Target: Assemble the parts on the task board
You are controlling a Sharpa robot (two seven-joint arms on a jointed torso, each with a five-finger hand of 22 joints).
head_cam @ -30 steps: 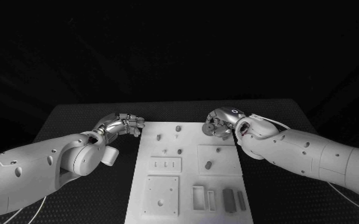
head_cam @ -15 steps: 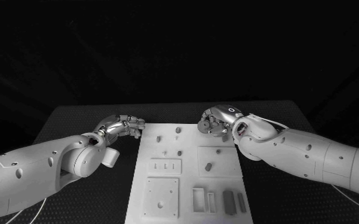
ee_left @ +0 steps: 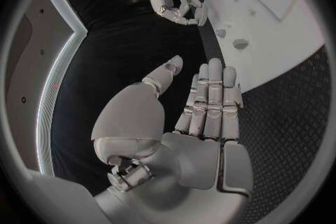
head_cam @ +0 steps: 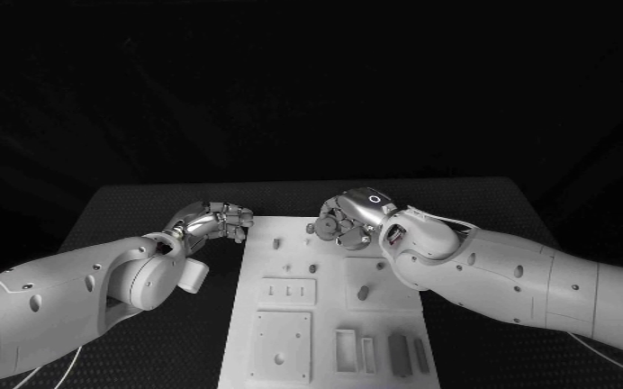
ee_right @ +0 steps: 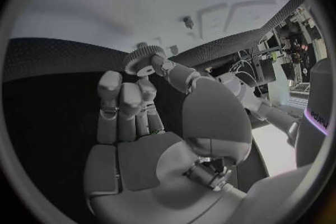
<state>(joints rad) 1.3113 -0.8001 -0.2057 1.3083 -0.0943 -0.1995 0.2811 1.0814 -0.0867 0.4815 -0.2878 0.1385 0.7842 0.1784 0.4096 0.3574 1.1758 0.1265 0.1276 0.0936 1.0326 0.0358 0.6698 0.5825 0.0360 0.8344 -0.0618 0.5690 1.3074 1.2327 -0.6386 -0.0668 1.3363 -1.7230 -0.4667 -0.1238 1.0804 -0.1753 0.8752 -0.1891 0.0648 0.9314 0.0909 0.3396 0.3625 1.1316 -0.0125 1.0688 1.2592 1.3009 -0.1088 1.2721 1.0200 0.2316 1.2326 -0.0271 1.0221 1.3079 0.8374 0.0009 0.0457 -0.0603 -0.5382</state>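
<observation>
The right hand (head_cam: pixel 346 221) pinches a toothed gear (ee_right: pixel 142 60) over the task board (head_cam: pixel 329 328); the left hand (ee_left: pixel 199 102) is empty, fingers extended.

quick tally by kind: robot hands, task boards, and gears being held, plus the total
hands: 2, the left hand and the right hand
task board: 1
gear: 1, pinched in the right hand
total: 4
</observation>
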